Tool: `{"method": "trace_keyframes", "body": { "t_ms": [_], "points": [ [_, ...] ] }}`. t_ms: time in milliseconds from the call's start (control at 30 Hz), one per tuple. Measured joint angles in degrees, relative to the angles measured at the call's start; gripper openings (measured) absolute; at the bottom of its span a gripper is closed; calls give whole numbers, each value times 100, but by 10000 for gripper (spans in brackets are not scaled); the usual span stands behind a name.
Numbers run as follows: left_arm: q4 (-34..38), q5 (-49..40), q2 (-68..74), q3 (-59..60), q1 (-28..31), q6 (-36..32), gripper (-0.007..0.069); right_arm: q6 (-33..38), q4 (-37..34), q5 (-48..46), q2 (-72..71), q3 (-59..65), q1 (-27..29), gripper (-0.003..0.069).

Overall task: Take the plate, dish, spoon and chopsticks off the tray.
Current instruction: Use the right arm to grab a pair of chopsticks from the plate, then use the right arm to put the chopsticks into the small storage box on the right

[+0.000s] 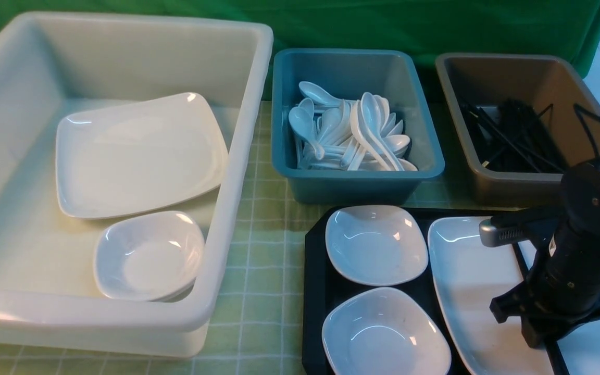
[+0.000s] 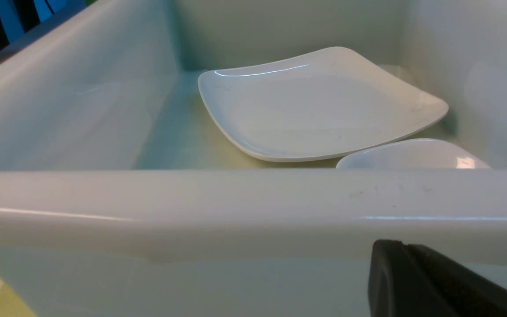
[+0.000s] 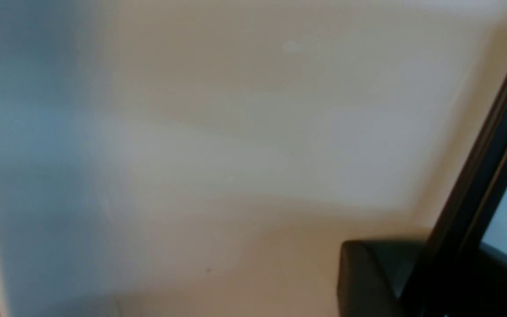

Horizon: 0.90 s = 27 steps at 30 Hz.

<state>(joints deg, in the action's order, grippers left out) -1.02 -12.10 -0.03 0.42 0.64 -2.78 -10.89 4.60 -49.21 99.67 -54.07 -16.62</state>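
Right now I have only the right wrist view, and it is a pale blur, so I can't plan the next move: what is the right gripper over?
Observer: The right gripper hangs low over the plate, which sits on the right part of the tray.
Operator: What else is on the tray?
Observer: Two small dishes, one behind the other, to the left of the plate.
Operator: Where could chopsticks go?
Observer: A brown tub stands just behind the tray, and it holds a pile of black sticks.
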Motion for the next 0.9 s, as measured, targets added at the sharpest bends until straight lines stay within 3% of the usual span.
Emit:
{"method": "trace_keyframes", "body": {
  "t_ms": [67,100,133,400,533,900],
  "points": [
    [0,0,0,0,0,0,-2,38,-40,8,0,0,0,192],
    [0,0,0,0,0,0,-2,110,-51,14,-23,0,0,107],
    [0,0,0,0,0,0,-2,142,-52,23,-68,0,0,95],
    [0,0,0,0,0,0,-2,175,121,-251,-1095,-281,7,99],
    [0,0,0,0,0,0,-2,299,209,365,-1483,-1234,270,99],
    [0,0,0,0,0,0,-2,352,251,2213,627,-3944,986,107]
  ]
}}
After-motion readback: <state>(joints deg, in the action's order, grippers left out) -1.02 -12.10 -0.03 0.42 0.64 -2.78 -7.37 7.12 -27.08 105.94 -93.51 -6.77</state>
